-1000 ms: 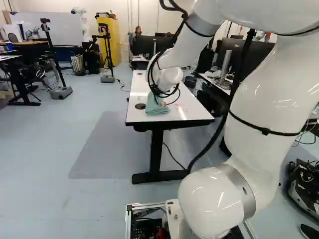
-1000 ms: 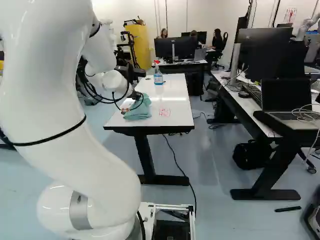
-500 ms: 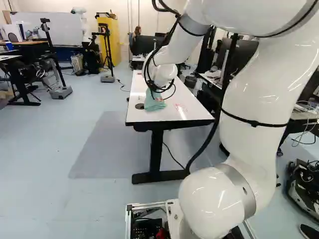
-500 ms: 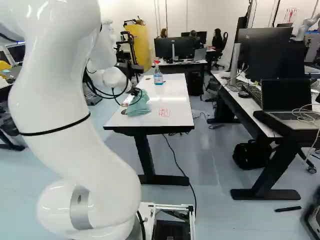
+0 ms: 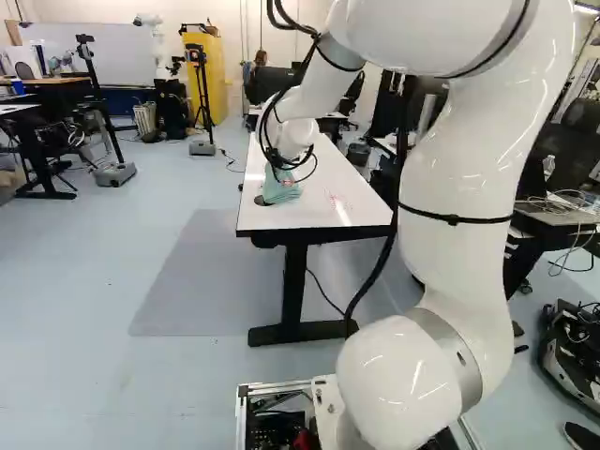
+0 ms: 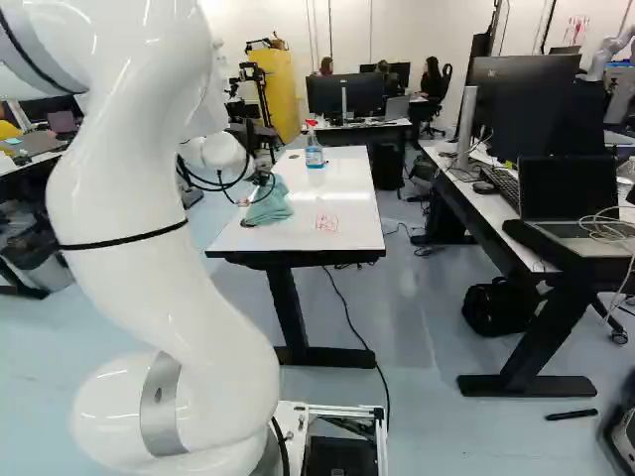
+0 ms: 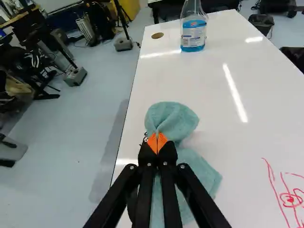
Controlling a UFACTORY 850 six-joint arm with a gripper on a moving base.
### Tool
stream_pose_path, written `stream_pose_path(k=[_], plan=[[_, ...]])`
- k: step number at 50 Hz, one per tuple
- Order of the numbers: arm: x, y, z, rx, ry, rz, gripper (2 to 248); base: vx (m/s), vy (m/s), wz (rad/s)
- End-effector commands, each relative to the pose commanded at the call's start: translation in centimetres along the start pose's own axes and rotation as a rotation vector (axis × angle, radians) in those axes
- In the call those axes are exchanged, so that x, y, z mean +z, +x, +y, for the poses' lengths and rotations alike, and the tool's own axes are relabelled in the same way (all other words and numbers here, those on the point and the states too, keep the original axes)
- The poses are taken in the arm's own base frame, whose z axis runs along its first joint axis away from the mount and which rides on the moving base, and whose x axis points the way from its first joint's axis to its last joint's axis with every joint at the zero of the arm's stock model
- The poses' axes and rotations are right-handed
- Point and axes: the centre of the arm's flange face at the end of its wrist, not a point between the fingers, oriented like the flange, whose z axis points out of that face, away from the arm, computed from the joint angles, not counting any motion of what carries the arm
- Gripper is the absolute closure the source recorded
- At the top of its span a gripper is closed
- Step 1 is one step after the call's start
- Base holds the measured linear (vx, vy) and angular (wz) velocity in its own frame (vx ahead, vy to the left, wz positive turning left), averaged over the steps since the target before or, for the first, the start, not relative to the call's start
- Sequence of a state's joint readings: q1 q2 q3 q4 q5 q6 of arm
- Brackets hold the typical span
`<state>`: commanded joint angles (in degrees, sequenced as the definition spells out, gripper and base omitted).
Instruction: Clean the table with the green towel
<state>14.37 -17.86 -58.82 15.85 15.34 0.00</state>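
Narrow jaws pinch the soft green cloth towel (image 7: 172, 118) over a glossy white rectangular table (image 7: 266, 95), smooth grey floor (image 7: 80, 118) alongside; towel folds bunch ahead of them and spread beneath.

White arm (image 5: 455, 197) arched high, and the black gripper (image 6: 265, 179) is pinched tight!
Up it rises from its lowest joint (image 5: 408, 380) at the foot of the left base view, right of the middle, bending over near the top edge, forearm (image 5: 328, 80) slanting down and leftward to the rounded wrist (image 5: 295, 138) at upper centre; over in the wrist view, the two fingers slope inward, orange pads (image 7: 152, 142) drawn together at the tips.
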Motion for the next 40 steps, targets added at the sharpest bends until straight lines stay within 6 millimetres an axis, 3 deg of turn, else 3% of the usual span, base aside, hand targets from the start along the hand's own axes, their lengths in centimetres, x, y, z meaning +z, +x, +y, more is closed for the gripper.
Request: stream_pose_path(k=[19, 40], plan=[[2.8, 1.0, -2.4, -0.015, 0.029, 0.011, 230, 0.000, 0.000, 0.000], [3.4, 1.2, -3.5, -0.023, 0.042, 0.013, 230, 0.000, 0.000, 0.000]])
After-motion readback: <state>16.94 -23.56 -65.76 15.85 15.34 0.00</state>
